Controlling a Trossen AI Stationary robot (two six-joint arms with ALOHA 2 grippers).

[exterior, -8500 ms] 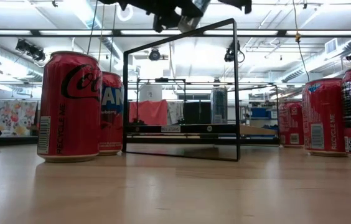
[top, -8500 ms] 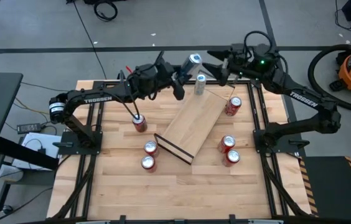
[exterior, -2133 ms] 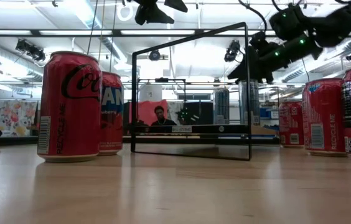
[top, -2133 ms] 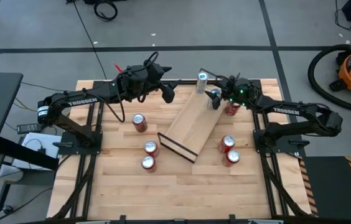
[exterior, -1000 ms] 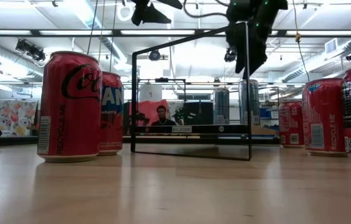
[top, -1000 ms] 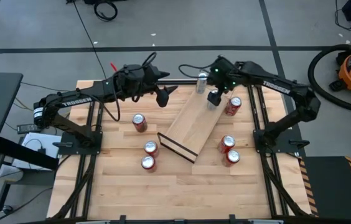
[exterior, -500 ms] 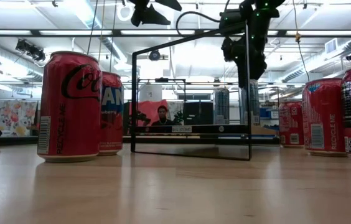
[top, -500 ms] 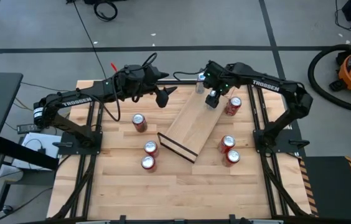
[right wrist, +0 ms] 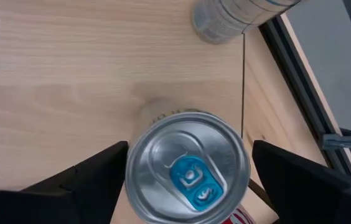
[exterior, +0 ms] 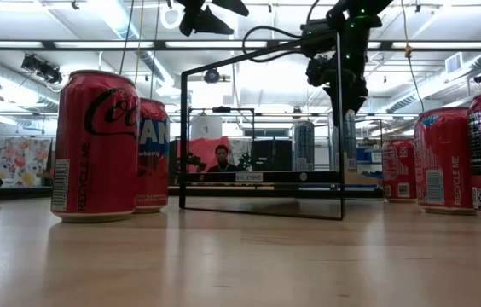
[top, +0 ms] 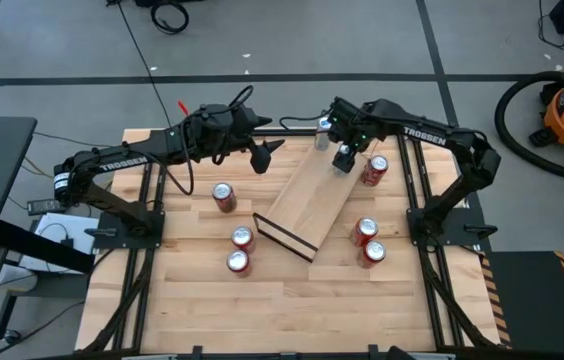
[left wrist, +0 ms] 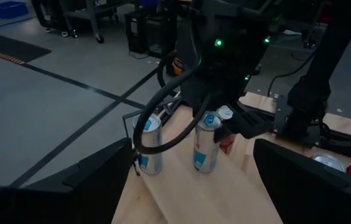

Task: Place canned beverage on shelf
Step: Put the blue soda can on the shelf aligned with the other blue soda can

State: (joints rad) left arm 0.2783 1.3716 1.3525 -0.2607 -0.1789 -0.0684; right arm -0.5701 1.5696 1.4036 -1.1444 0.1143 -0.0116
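Over the shelf (top: 307,192), the right hand (top: 342,160) hangs open around an upright silver can (right wrist: 188,167) without gripping it, while the left hand (top: 265,156) waits open, empty.

"TROSSEN" runs along the left arm (top: 114,164) and the right arm (top: 424,133); the nearest red can (exterior: 96,147) reads "RECYCLE ME".

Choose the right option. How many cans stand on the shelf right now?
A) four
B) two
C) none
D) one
B: the left wrist view shows two silver cans, one at the shelf's far end and the other beside it, both upright on the board.
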